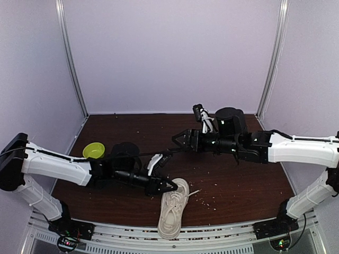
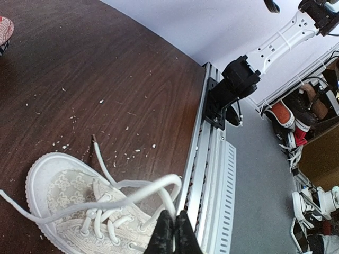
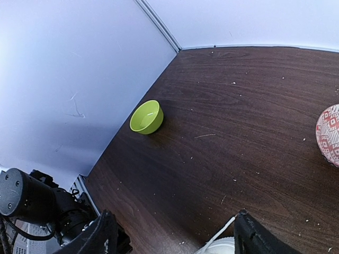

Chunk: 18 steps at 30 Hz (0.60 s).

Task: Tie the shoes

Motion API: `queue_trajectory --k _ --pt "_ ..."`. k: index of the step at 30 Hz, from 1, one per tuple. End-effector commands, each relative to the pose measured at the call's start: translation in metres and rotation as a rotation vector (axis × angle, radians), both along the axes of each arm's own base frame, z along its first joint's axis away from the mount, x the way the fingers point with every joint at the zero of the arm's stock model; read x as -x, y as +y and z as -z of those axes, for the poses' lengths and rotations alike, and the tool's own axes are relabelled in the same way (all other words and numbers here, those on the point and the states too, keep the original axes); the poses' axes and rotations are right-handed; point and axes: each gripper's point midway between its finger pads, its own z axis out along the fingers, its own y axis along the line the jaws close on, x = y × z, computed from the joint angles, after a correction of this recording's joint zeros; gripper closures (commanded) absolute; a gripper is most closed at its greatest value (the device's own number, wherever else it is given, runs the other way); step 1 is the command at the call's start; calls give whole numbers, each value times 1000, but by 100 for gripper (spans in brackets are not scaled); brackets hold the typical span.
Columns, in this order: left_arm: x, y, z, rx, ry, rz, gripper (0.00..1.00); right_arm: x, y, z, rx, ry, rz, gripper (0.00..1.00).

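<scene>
The left claw (image 2: 174,216) is pinched shut on a loop of the white lace (image 2: 139,191), holding it raised above the cream sneaker (image 2: 63,196); the sneaker lies just under and beside this claw at the near edge of the worktop (image 2: 106,79), one end reaching over the metal rail (image 2: 212,174); the right claw (image 3: 175,217) stands spread wide and holds nothing, above the worktop beyond the sneaker; a green bowl (image 3: 146,116) sits well ahead of it, a red-patterned bowl (image 3: 329,135) off to its side.
</scene>
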Motion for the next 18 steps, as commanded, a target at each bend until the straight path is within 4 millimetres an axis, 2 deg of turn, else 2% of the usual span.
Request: queue_trajectory --k 1,10,15,18 --pt "-56 37 13 -72 48 -278 100 -44 -55 -7 48 -4 243 26" --pt "-58 27 14 -74 55 -251 100 -48 -7 -3 56 -13 191 26" --pt "-57 28 18 -81 60 -249 100 -58 2 -6 49 -24 215 24" --pt "-57 29 23 -94 65 -251 100 -64 7 -16 28 -33 225 23"
